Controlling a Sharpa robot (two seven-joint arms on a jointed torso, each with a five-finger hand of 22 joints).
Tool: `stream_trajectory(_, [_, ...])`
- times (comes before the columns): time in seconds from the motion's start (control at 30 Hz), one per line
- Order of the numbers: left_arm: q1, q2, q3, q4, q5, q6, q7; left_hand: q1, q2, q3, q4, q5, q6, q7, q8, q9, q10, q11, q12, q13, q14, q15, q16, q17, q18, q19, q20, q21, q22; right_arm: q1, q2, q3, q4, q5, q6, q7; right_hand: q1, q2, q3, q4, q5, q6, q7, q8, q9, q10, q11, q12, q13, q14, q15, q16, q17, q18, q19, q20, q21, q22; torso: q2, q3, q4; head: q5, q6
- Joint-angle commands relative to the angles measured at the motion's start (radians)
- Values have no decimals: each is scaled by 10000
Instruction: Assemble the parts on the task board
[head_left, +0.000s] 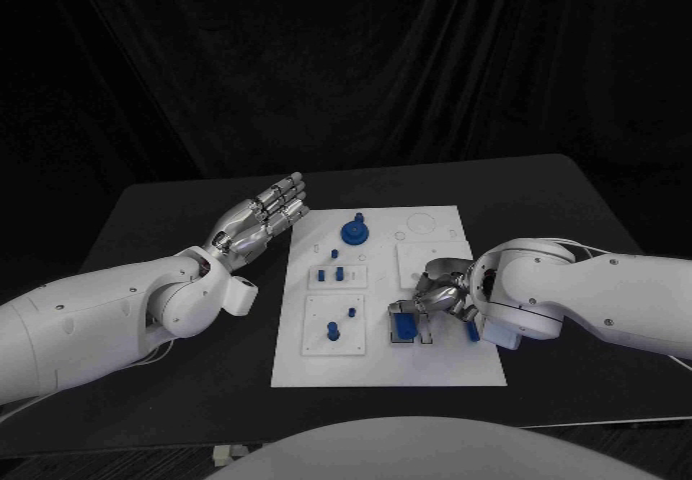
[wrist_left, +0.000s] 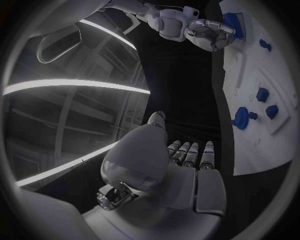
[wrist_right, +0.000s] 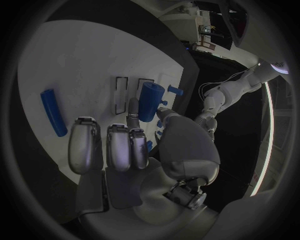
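Note:
The white task board (head_left: 433, 360) lies mid-table. My right hand (head_left: 444, 293) hangs over its near right part; its thumb and a finger pinch an upright blue block (wrist_right: 148, 100) by two narrow slots (wrist_right: 122, 95). The same block (head_left: 408, 325) stands at the board's right side. A blue bar (wrist_right: 53, 112) lies flat on the board (wrist_right: 81, 60) beside the hand. My left hand (head_left: 264, 218) hovers flat, fingers straight and close together, over the table left of the board's far end and holds nothing. A round blue part (head_left: 355, 233) sits at the far end.
Small blue pegs (head_left: 330, 272) stand mid-board and two more (head_left: 340, 325) in the near left plate. Black table (head_left: 173, 200) surrounds the board; its far edge runs behind my left hand (wrist_left: 181, 165).

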Motion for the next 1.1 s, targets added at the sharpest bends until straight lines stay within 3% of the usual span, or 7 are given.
stream_trajectory(0.03, [-21,8,12,13,57,120,85,97,-14,26,-29,19,5,79,28,11,-24,6,27,13,32,71,-37,-8,109,-5,46,9,12,-36,28,2,12,16,60,-124,-171,19,-115,44,-435,-99,12,-3,-25,1041,100,26,2634,585,79,-76,-49,81,307,51,-87,1957,1,2,-3,4,-2])
stream_trajectory(0.13, [-24,7,12,15,57,126,78,104,-16,31,-35,34,1,83,27,10,-24,5,26,13,32,73,-37,-8,109,-5,49,9,11,-40,35,2,7,-22,161,-135,-274,4,-264,66,-1101,-137,19,25,-44,1041,107,26,2634,578,85,-94,-90,87,302,59,-123,1952,2,4,-2,17,-2])
stream_trajectory(0.17, [-25,6,12,16,57,128,76,104,-16,31,-35,34,1,83,27,10,-24,5,26,13,32,73,-37,-8,109,-5,49,9,11,-41,35,2,7,-27,179,-137,-274,4,-264,66,-1101,-137,19,25,-44,1041,107,26,2634,578,85,-94,-90,87,302,59,-123,1952,2,3,-3,21,-2])
stream_trajectory(0.53, [-34,12,12,11,57,163,44,111,-18,36,-41,47,2,87,27,10,-24,5,28,13,32,81,-37,-8,109,-5,53,9,11,-53,14,2,17,-56,326,-132,-488,-34,-733,112,-2705,-239,31,157,-84,1041,121,26,2634,565,98,-131,-181,98,301,72,-210,1950,1,3,-3,34,-2])
stream_trajectory(0.7, [-39,12,12,9,57,173,49,120,-20,44,-49,61,3,92,27,11,-25,7,27,13,32,98,-37,-8,105,-4,63,10,13,-57,-50,2,73,-114,206,-74,-638,-34,-964,118,-2852,-299,40,186,-95,1041,125,26,2634,562,101,-139,-203,104,295,73,-248,1945,1,4,-2,38,-2])
stream_trajectory(0.87, [-42,-12,12,16,57,170,63,122,-20,46,-50,62,2,92,27,11,-25,9,28,13,32,100,-37,-8,105,-4,64,10,13,-38,-334,5,302,-384,-229,48,-1181,106,-1836,152,-3405,-446,29,463,-10,1041,120,26,2634,581,91,-99,-134,99,320,68,-241,1963,1,6,-3,87,-2])
stream_trajectory(1.1, [-44,-45,12,23,57,145,84,123,-21,48,-52,63,8,90,29,12,-24,14,35,15,32,103,-37,-8,104,-4,68,10,13,462,-955,8,562,-419,-300,142,-1727,526,-2601,163,-3404,-547,-14,913,160,1041,79,26,2634,620,68,3,45,59,399,45,-65,2027,5,6,-5,119,-2])
